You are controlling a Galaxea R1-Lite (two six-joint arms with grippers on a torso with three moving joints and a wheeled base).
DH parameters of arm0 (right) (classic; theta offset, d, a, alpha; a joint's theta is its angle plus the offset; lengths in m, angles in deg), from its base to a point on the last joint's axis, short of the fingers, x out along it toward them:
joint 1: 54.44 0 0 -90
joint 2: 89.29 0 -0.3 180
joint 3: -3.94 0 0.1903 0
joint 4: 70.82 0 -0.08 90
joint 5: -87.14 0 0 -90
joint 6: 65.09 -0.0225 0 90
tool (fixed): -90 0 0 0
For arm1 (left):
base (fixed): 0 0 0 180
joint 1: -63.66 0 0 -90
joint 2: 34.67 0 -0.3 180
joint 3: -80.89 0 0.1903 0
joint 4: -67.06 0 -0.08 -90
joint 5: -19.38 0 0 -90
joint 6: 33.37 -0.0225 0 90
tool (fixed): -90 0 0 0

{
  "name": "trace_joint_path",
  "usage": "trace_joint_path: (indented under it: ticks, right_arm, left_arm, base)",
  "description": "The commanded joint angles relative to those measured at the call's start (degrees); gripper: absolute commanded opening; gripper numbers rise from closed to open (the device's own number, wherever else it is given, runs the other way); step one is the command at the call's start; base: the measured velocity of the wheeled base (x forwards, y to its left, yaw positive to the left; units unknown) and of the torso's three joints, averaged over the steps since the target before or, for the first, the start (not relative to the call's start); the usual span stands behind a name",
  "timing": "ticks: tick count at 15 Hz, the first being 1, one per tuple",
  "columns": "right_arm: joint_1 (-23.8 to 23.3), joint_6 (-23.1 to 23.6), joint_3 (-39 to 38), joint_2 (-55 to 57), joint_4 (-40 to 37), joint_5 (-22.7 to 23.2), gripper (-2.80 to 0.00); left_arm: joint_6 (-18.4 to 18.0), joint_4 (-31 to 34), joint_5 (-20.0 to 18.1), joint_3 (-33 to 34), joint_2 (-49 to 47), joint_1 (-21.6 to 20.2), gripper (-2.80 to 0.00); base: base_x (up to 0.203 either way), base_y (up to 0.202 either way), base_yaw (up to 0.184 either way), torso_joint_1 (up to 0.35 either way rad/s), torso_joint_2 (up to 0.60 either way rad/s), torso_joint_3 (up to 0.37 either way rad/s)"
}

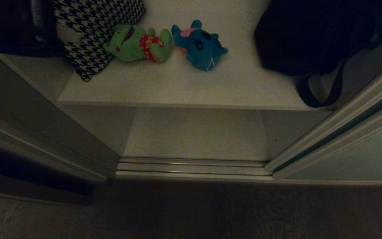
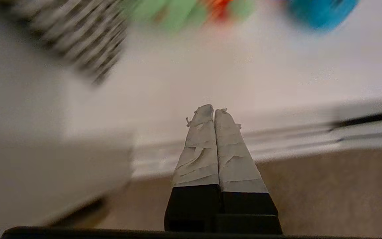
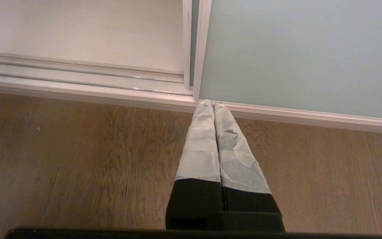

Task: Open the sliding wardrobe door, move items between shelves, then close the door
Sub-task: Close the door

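Lying side by side on the upper shelf, the green toy with its red patch sits at nine o'clock of the blue toy. A houndstooth cushion touches the green one; a black bag lies at three o'clock. The grey-green door stands slid aside. Left gripper and right gripper are both clenched, empty.

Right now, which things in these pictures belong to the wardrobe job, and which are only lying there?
Part of the job:
- green plush toy
- blue plush toy
- upper shelf
- lower shelf
- sliding wardrobe door, slid open
- left gripper, shut, holding nothing

Only lying about:
- houndstooth cushion
- black strapped bag
- right gripper, shut, above the wooden floor
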Motion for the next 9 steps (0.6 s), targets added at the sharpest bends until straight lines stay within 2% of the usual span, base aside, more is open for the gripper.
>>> trace_joint_path:
  ticks: [1,5,6,8,9]
  right_arm:
    - [0.02,0.03,-0.01,-0.06,0.02,-0.01,-2.80]
    - [0.02,0.03,-0.01,-0.06,0.02,-0.01,-2.80]
    - [0.02,0.03,-0.01,-0.06,0.02,-0.01,-2.80]
    - [0.02,0.03,-0.01,-0.06,0.02,-0.01,-2.80]
    - [0.02,0.03,-0.01,-0.06,0.02,-0.01,-2.80]
  left_arm:
    - [-0.07,0.31,0.06,8.39,11.34,-2.90,-2.80]
    - [-0.54,0.70,-0.06,27.95,30.59,-7.55,-2.80]
    - [-1.11,0.67,-0.84,33.44,35.73,-9.94,-2.80]
    - [-2.88,0.20,-5.63,44.91,46.28,-16.56,-2.80]
    - [-3.46,-0.43,-7.63,50.09,50.59,-18.38,-2.80]
  base:
    - [0.000,0.000,0.000,0.000,0.00,0.000]
    - [0.000,0.000,0.000,0.000,0.00,0.000]
    - [0.000,0.000,0.000,0.000,0.00,0.000]
    - [0.000,0.000,0.000,0.000,0.00,0.000]
    - [0.000,0.000,0.000,0.000,0.00,0.000]
